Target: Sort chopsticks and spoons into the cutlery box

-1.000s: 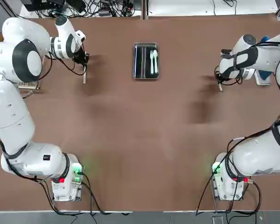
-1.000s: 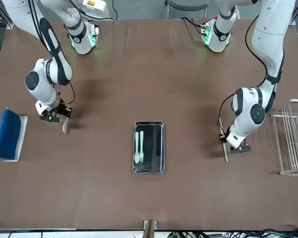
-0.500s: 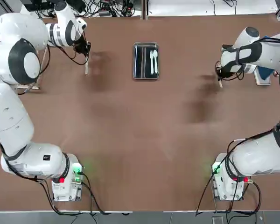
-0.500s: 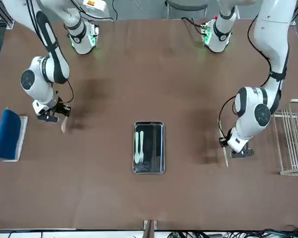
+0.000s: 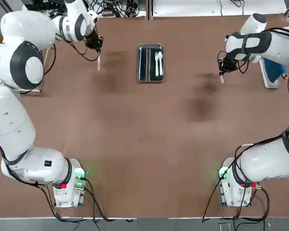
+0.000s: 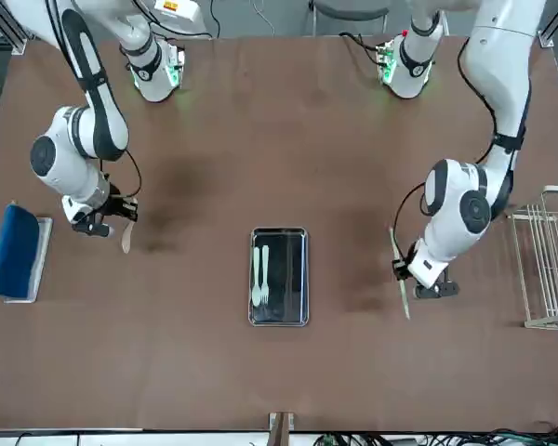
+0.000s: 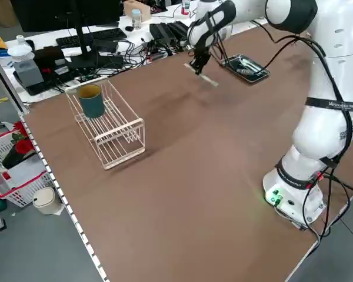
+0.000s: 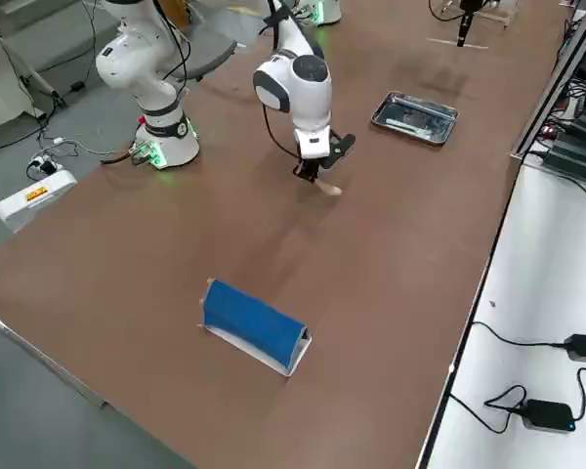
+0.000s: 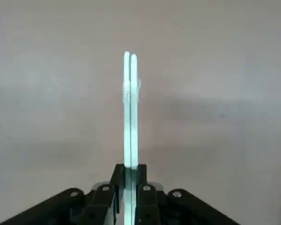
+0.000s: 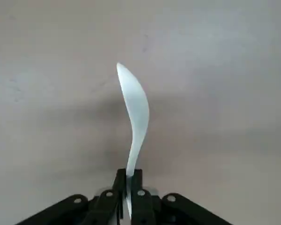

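Grasping the pair of thin, straight, pale wooden chopsticks (image 9: 130, 117) in the left pincer (image 9: 130, 167), clenched round both sticks, and carrying them about level above the bench (image 5: 135, 144), left of the cutlery box. Hanging at the right of the box, grasping the small cream spoon with the oval bowl (image 10: 136, 108) by its handle in the clenched right pincer (image 10: 129, 172). Lying between the two, well apart from either: the shallow rectangular steel tray (image 6: 294, 279), holding a white plastic spoon (image 6: 256, 293) and a white plastic fork (image 6: 265, 269) side by side.

Probably bringing both loads toward the tray, with the placing yet to be done. Best going in one at a time, holding the other pincer aside to avoid crossing arms over so small a box. Needing to keep the chopsticks flat and along the tray's long sides while lowering, since catching a tip on the rim could be splaying or rolling them. Releasing low, the spoon likewise, without nudging the white pieces.

Standing farther out: the white wire rack (image 7: 120, 129) at far left, the blue cloth (image 8: 254, 318) at far right.
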